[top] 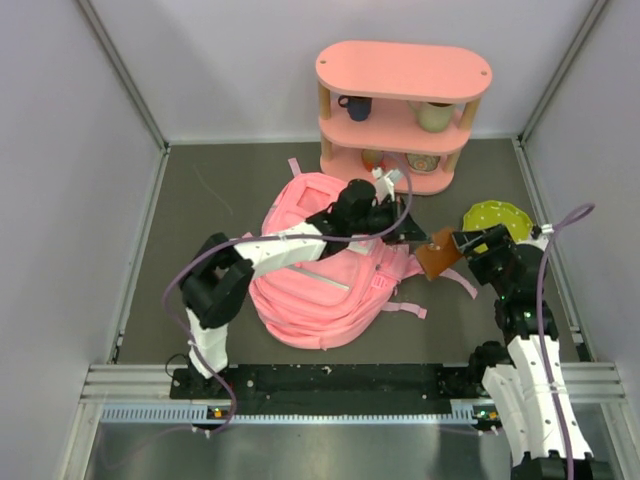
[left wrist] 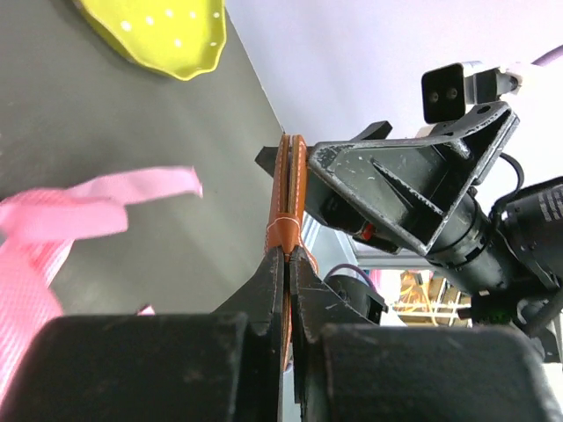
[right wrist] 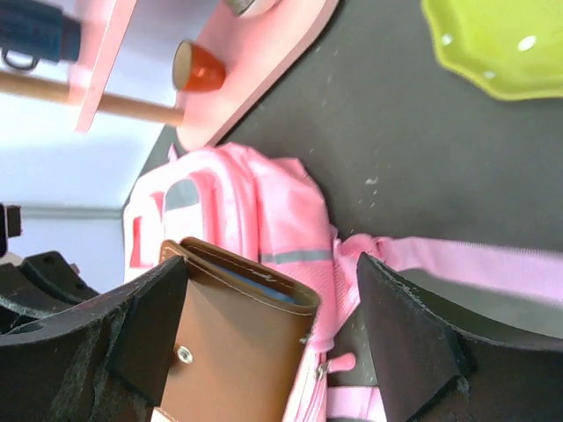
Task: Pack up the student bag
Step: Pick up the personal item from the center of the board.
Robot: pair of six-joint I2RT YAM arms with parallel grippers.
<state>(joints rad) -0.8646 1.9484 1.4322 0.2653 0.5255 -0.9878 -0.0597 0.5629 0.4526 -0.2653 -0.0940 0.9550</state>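
Over the student bag [top: 310,292], the left gripper [top: 419,240] reaches rightward, pinching a brown wallet [top: 438,258]; the right gripper [top: 469,242] faces it, jaws spread.

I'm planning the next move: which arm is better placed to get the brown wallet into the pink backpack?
Left, most likely. The left gripper is clamped on the wallet, and its arm reaches across the student bag. The right gripper is open, fingers wide apart, not pinching the wallet.
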